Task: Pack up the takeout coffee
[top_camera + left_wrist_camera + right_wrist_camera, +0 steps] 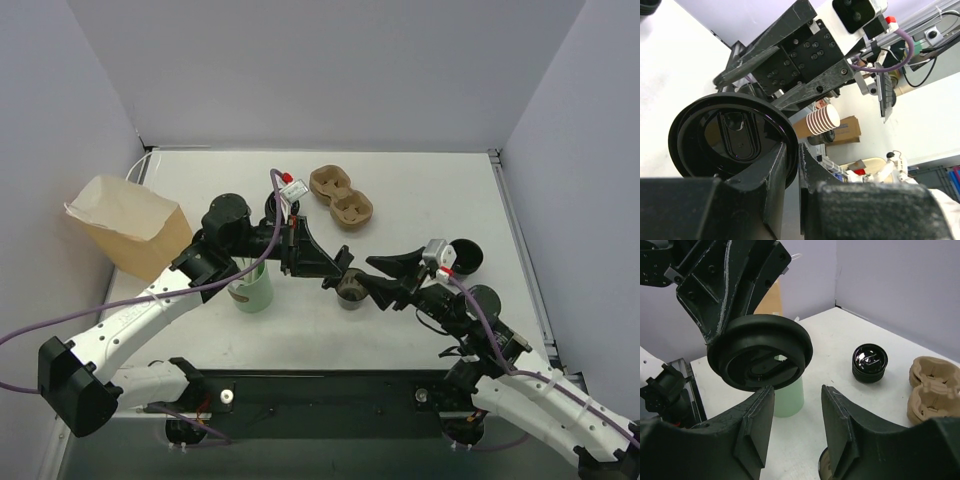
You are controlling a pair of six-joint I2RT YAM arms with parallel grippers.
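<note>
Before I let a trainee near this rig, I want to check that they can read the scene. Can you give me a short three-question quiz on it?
1. True or false: the left end effector is shut on a black lid.
2. The right end effector is: A) open B) shut and empty C) shut on the lid.
3. Fill in: the takeout coffee stands upright on the ____, beside the cardboard carrier.

Key: 1 true; 2 A; 3 table.
</note>
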